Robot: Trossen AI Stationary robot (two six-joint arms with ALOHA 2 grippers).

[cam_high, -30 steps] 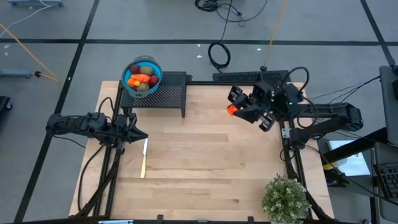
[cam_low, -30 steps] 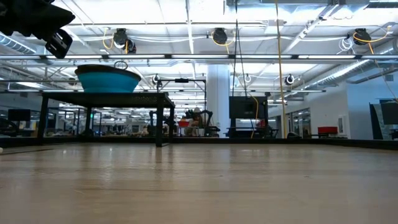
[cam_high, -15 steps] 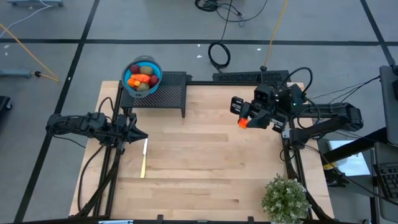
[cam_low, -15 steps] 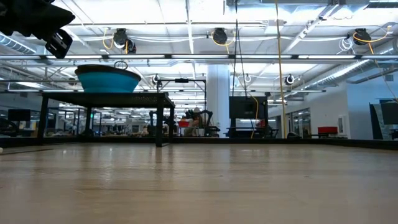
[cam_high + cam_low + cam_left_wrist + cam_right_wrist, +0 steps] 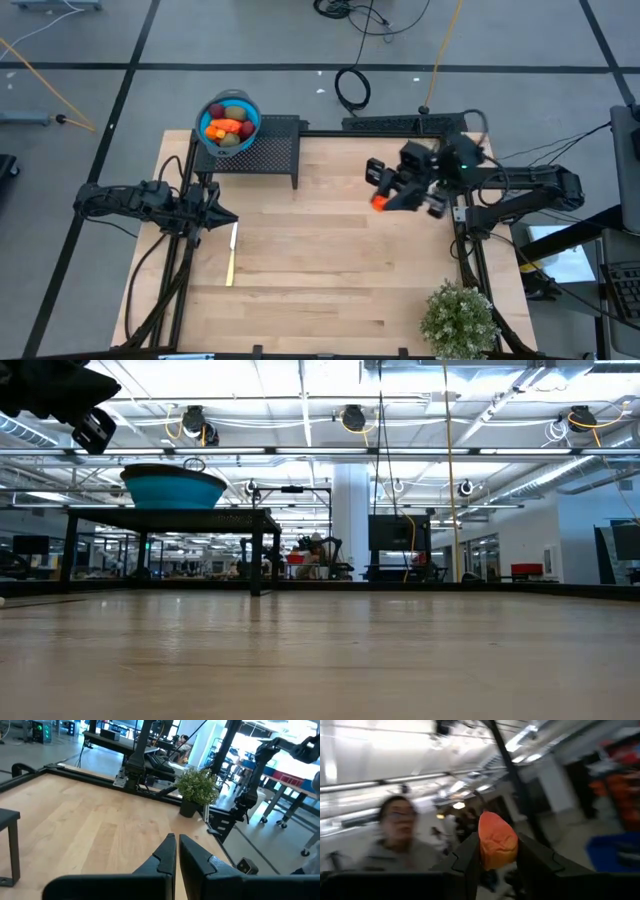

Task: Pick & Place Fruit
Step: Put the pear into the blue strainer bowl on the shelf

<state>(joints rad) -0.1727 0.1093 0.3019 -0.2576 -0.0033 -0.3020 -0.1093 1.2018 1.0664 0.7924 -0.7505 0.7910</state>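
Orange and smooth-skinned, the small rounded piece of fruit [image 5: 497, 840] sits pinched between the two dark fingers of the right tool [image 5: 385, 196], held in the air above the right half of the surface and well apart from everything else. It looks light, probably a hollow plastic replica, so weight should be no trouble; the glossy, curved skin is the concern, since it could squirt out of a hard squeeze. The present hold across its middle, with the rounded end poking out past the fingertips, seems the sensible one.

The left tool [image 5: 222, 216] waits near the left edge with its fingers pressed together on nothing, just beside a slim pale knife [image 5: 231, 253] lying flat on the boards.

The pale wooden plank surface [image 5: 330, 270] is level and dry, with open room for setting things down. At its back left stands a black metal rack [image 5: 268, 148], and on its corner a round blue bowl [image 5: 229, 125] holding the remaining fruit, red, orange and olive-green. A small green potted plant [image 5: 458, 318] stands at the front right corner.

Beyond lies grey floor with trailing cables, and a blurred person shows past the right tool.
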